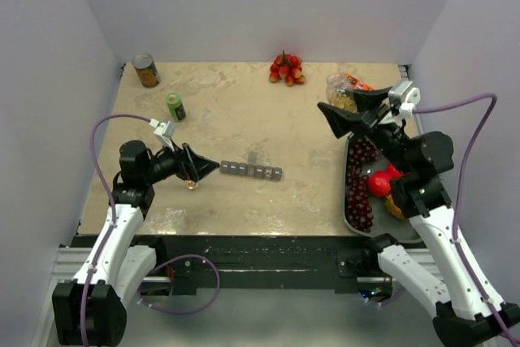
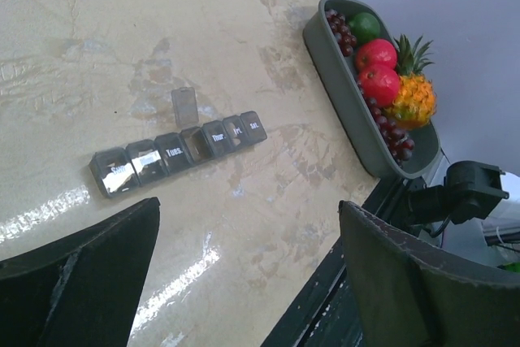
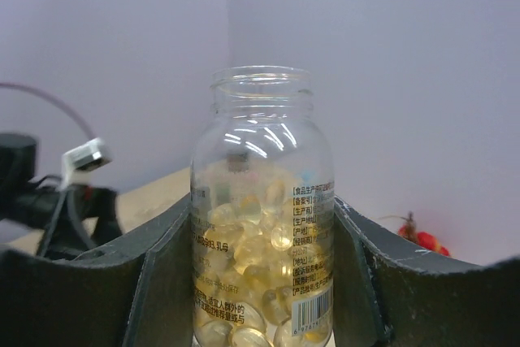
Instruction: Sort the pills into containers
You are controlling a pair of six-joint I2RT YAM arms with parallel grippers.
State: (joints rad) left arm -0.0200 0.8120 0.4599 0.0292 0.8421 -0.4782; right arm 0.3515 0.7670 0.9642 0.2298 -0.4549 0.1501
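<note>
The grey pill-organiser strip (image 1: 252,171) (image 2: 179,152) lies in the middle of the table, with one lid (image 2: 185,106) standing open. My left gripper (image 1: 203,166) (image 2: 248,217) hovers open just left of the strip, nothing between its fingers. My right gripper (image 1: 351,105) (image 3: 260,205) is shut on a clear uncapped bottle (image 1: 343,91) (image 3: 262,217), held upright above the table's right side. The bottle holds several yellow translucent pills (image 3: 244,249).
A tin can (image 1: 146,71) and a green bottle (image 1: 175,106) stand at the back left. Red fruit (image 1: 286,69) lies at the back centre. A grey tray (image 1: 348,170) (image 2: 341,87) with grapes, apples and a pineapple runs along the right edge. A small round thing (image 1: 191,185) lies under the left gripper.
</note>
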